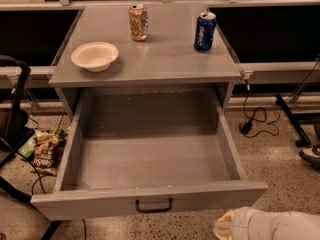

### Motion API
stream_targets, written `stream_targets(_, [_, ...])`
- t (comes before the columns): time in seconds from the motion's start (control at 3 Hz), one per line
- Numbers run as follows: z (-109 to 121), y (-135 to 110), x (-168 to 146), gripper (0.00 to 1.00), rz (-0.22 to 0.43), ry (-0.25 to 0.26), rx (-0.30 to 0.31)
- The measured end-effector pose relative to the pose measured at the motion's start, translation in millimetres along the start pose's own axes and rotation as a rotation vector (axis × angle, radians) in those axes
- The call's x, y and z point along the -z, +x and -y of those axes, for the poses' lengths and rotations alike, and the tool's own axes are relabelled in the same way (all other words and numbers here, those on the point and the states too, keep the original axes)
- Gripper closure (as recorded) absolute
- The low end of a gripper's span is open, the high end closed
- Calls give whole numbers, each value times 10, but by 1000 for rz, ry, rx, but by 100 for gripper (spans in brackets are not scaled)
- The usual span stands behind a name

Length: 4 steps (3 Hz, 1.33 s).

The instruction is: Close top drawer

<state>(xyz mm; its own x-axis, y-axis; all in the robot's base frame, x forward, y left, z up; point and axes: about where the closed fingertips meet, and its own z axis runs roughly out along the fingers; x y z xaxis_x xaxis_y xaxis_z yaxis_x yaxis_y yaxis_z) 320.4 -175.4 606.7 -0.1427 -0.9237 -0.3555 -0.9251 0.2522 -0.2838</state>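
Observation:
The top drawer is pulled far out of the grey cabinet and its deep tray is empty. Its flat front faces me at the bottom of the view, with a small black bar handle at centre. My gripper is at the bottom right edge, just below and in front of the right end of the drawer front, on a white arm. It is apart from the handle, to its right.
The cabinet top holds a white bowl, an orange can and a blue can. A snack bag and black stand legs lie on the floor at left. Cables lie at right.

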Motion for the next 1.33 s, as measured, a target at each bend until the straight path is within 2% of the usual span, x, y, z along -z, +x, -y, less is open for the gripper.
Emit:
stream_targets(0.33, [247, -194, -411, 100, 133, 67, 33])
stream_targets(0.67, [430, -368, -581, 100, 201, 104, 66])
stream_targets(1.33, [830, -665, -738, 100, 257, 147, 130])
